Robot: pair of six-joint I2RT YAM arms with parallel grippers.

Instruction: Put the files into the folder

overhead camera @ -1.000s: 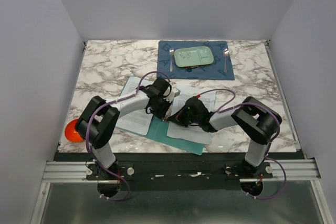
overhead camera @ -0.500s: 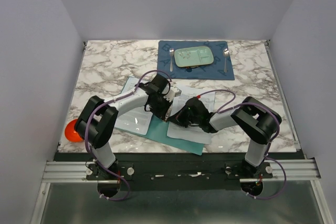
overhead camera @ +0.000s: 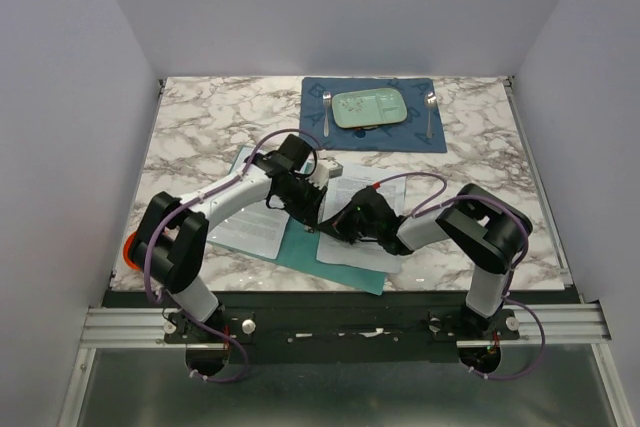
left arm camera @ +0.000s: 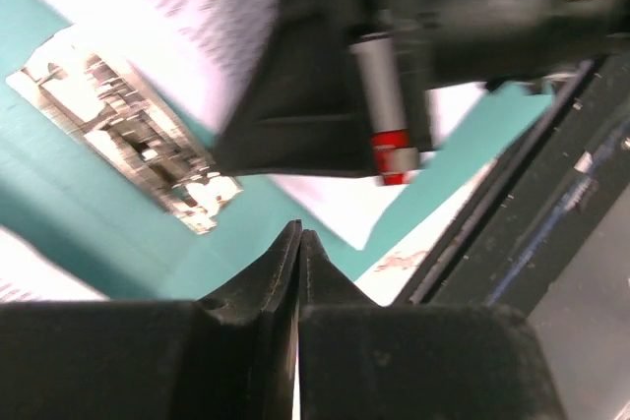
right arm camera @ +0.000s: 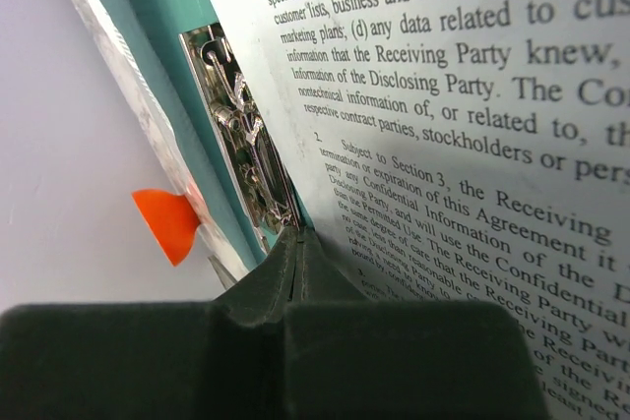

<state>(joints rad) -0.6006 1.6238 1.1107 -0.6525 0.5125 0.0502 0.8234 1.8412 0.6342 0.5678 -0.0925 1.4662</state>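
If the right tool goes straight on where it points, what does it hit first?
The right tool would likely meet the metal clip first, beside the printed sheet; depth is unclear.

You see matt white paper files (right arm camera: pixel 463 105), a smooth, matt teal card folder (left arm camera: pixel 79 223) with a shiny chromed metal clip (right arm camera: pixel 246 159), matt black plastic fingers (right arm camera: pixel 266 287), and a glossy, marble-patterned tabletop (overhead camera: pixel 200 122).

L fingers (left arm camera: pixel 258 294) together nr folder (left arm camera: pixel 79 206) clip (left arm camera: pixel 138 140)
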